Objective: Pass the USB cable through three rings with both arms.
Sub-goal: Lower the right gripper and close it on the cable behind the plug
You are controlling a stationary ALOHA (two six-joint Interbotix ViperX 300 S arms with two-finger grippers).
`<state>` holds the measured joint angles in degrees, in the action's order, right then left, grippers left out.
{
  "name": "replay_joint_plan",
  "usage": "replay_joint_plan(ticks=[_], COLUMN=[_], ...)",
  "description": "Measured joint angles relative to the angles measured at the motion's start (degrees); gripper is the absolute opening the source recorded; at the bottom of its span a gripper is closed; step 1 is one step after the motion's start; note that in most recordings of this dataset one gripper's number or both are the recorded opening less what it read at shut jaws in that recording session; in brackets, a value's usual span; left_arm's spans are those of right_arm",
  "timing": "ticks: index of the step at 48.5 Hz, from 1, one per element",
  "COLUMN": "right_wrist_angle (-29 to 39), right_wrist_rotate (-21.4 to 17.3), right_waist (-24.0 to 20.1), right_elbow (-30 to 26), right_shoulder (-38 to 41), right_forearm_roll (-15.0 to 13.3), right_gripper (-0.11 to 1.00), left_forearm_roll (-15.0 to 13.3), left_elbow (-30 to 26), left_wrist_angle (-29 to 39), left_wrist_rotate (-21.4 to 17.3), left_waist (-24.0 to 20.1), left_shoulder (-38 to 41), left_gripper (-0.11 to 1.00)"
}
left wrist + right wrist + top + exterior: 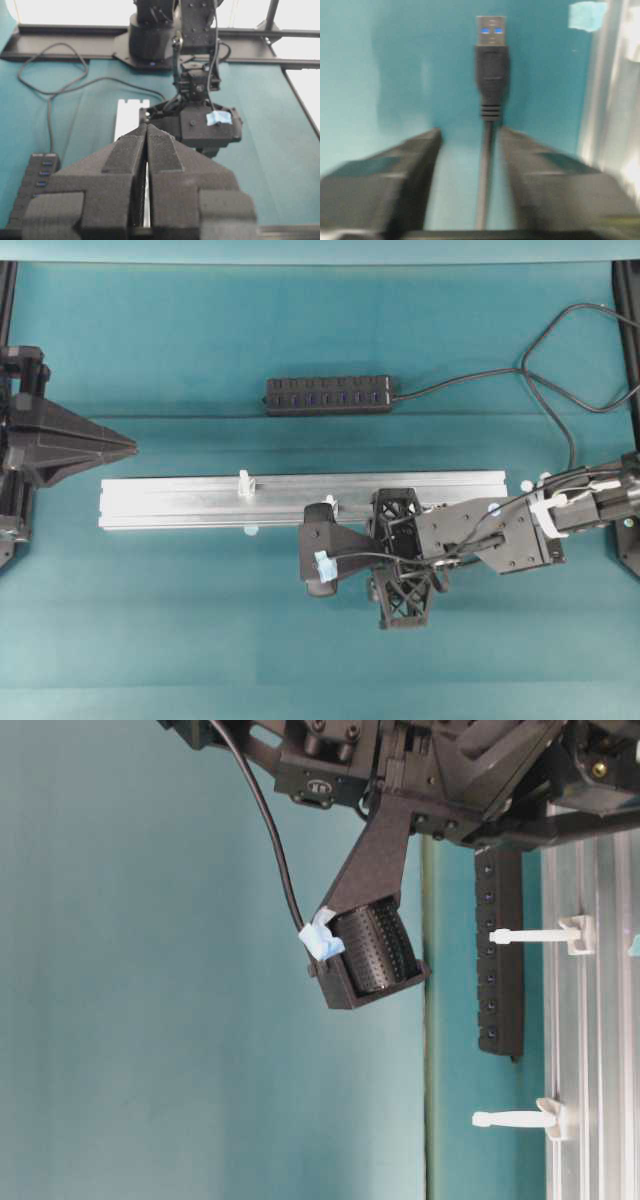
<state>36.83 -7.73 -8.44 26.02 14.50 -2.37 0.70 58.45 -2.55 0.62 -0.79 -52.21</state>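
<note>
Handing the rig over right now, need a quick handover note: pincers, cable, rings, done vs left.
Left pincer: shut, empty, parked at the left table edge, clear of the rail.
Right pincer: fingers either side of the USB cable with a gap showing in the blurred wrist view; grip not confirmed. Plug points ahead of the fingers.
Rail lies mid-table; two rings show in the table-level view, the third is not clearly visible. The right pincer sits beside the rail's near edge.
Done: cable lined up between the fingers. No ring shows a cable through it.
Left: secure the grip, thread all three rings, hand over to the left arm.
</note>
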Motion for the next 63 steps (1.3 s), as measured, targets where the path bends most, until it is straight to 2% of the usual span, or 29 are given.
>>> replay_joint_plan(ticks=[29,47,63], right_wrist_angle=[0.44,6.42,5.27], right_wrist_rotate=[-0.09,-4.22,-5.27], right_waist=[0.0,1.58,1.49], right_elbow=[-0.7,-3.43,-2.55], right_shoulder=[0.18,0.62,0.26], right_forearm_roll=[0.35,0.7,0.7], right_gripper=[-0.07,-0.08,-0.08], left_forearm_roll=[-0.09,-0.09,-0.09], left_elbow=[-0.44,-0.97,-0.97], left_wrist_angle=[0.0,0.0,0.0], left_wrist_rotate=[-0.26,-0.26,-0.26], left_waist=[0.0,0.0,0.0], left_shoulder=[0.0,0.0,0.0], left_gripper=[0.02,0.02,0.02])
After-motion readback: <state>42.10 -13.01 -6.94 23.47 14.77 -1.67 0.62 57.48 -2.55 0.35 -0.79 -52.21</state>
